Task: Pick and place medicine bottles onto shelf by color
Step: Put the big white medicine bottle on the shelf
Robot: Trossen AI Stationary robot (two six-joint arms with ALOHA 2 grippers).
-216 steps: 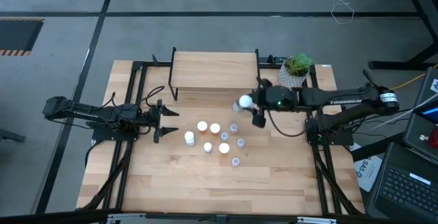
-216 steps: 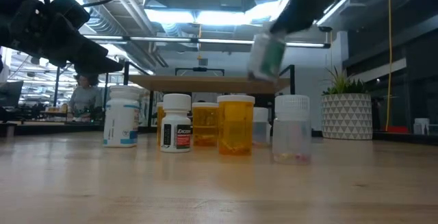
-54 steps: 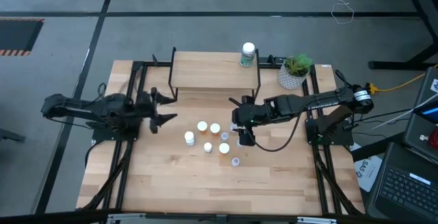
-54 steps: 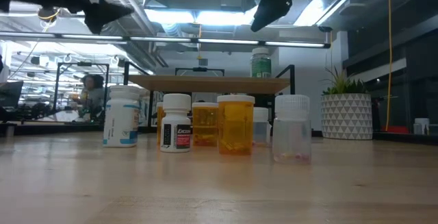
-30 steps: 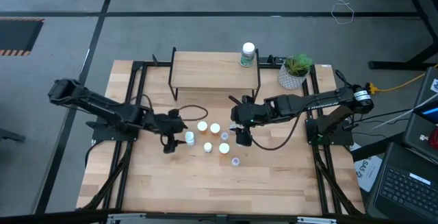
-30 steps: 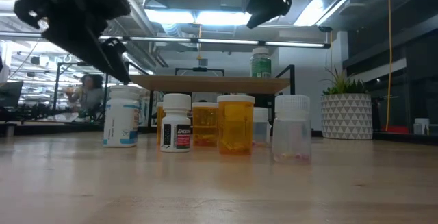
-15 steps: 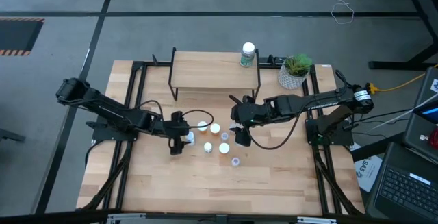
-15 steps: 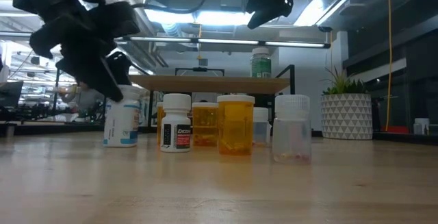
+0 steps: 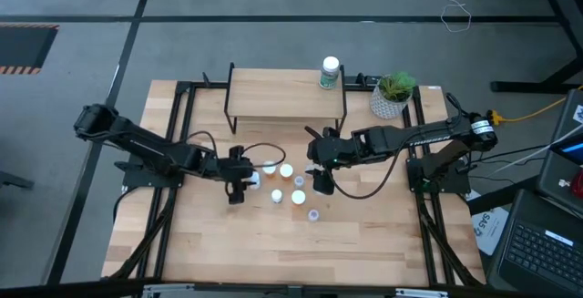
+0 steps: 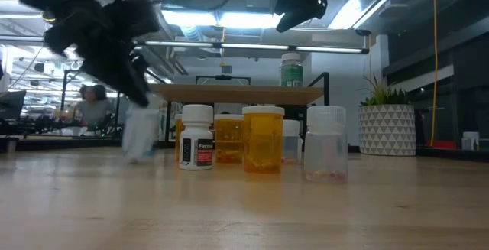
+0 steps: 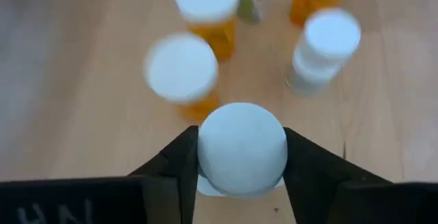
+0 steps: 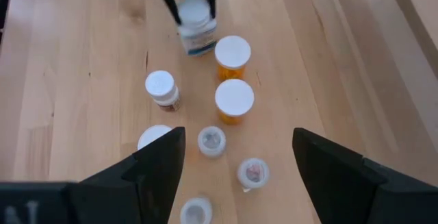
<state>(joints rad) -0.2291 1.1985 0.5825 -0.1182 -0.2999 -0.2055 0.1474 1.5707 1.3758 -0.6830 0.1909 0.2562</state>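
At centre left of the high view, the left gripper (image 9: 239, 184) has just snapped from wide open to clamped on the white plastic bottle with a white cap (image 11: 241, 148), at the left edge of the cluster; the low view shows that bottle blurred, apparently moving. So the next pick seems under way. Rightward, the right gripper (image 9: 321, 181) hovers spread and empty over the small clear bottles (image 12: 211, 142). Upper centre, the light-wood shelf (image 9: 282, 97) carries only the green-labelled bottle (image 9: 329, 72).

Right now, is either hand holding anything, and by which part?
The left hand is shut on the white bottle, gripping it at the cap. The right hand hovers open above the other bottles, holding nothing.
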